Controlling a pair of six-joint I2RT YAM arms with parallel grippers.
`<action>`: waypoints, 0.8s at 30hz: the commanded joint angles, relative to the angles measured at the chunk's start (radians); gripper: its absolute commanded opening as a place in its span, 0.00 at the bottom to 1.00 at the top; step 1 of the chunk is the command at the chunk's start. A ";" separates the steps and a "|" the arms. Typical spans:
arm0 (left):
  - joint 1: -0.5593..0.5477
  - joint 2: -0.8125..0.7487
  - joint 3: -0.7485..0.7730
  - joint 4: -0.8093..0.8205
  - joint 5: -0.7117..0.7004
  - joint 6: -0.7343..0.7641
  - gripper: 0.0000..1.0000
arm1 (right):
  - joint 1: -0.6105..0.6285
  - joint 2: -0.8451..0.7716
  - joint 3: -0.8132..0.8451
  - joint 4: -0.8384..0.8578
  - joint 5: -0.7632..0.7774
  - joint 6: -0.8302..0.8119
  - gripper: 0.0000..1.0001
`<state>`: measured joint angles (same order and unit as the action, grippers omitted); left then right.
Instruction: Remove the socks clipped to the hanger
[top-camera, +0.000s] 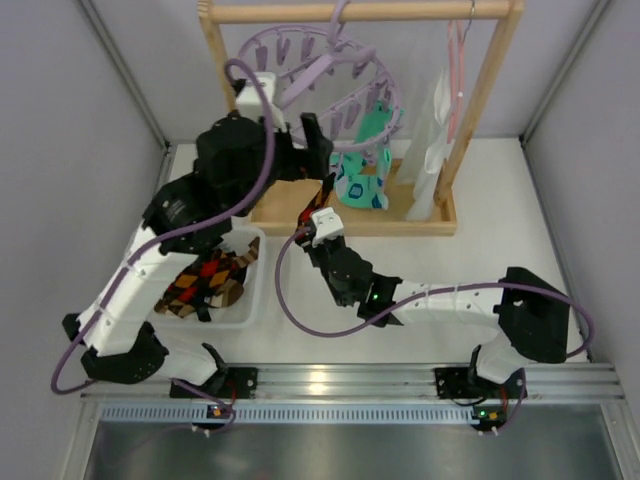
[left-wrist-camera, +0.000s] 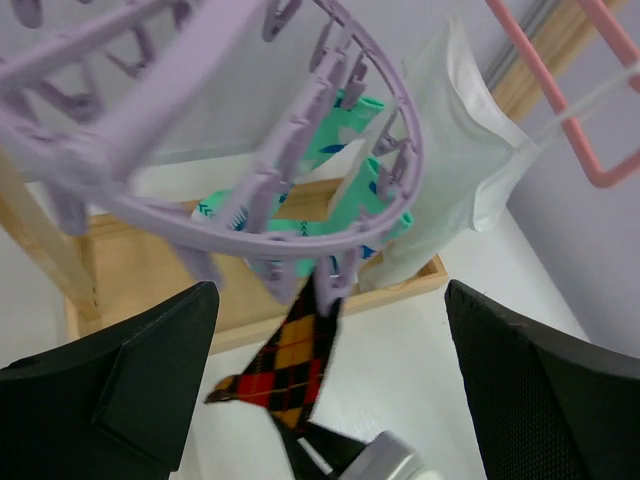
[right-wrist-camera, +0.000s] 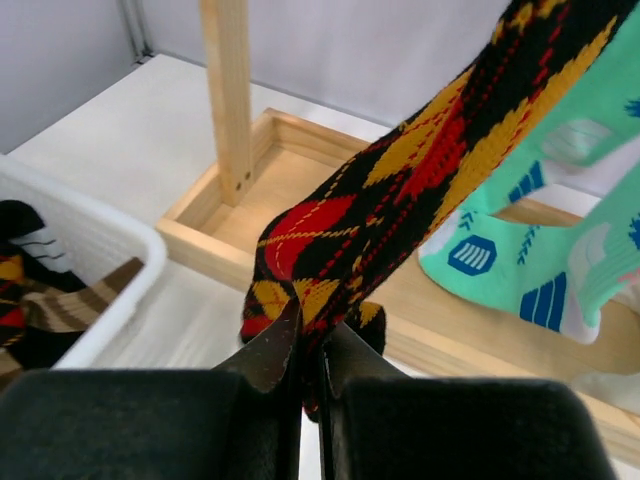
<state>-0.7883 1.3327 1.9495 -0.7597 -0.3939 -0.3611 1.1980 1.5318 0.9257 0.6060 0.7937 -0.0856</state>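
Right wrist: right gripper (right-wrist-camera: 310, 345) pinching red-orange-black sock (right-wrist-camera: 400, 190) tip; top clipped to hanger (left-wrist-camera: 180, 232) peg (left-wrist-camera: 335, 272). Left gripper (left-wrist-camera: 330, 330) spread wide under it. Risk: thin grip slips, or pull swings hanger w/o peg releasing.

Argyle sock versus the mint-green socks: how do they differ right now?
The argyle sock shows red, orange and black diamonds; the mint-green socks carry blue-white patches. The right gripper is shut on the argyle sock's lower end; nothing holds the mint-green socks. Both hang clipped to the lilac hanger.
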 joint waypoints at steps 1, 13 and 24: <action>-0.158 0.094 0.117 -0.026 -0.224 0.122 0.99 | 0.067 0.039 0.076 0.103 0.085 -0.040 0.00; -0.158 0.164 0.008 -0.018 -0.404 0.111 0.92 | 0.103 0.051 0.061 0.167 0.076 -0.025 0.00; -0.059 0.134 -0.158 0.115 -0.145 0.070 0.81 | 0.101 0.022 -0.001 0.229 -0.020 0.010 0.00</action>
<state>-0.8810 1.5051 1.8446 -0.7414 -0.6373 -0.2790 1.2804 1.5814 0.9360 0.7654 0.8177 -0.0982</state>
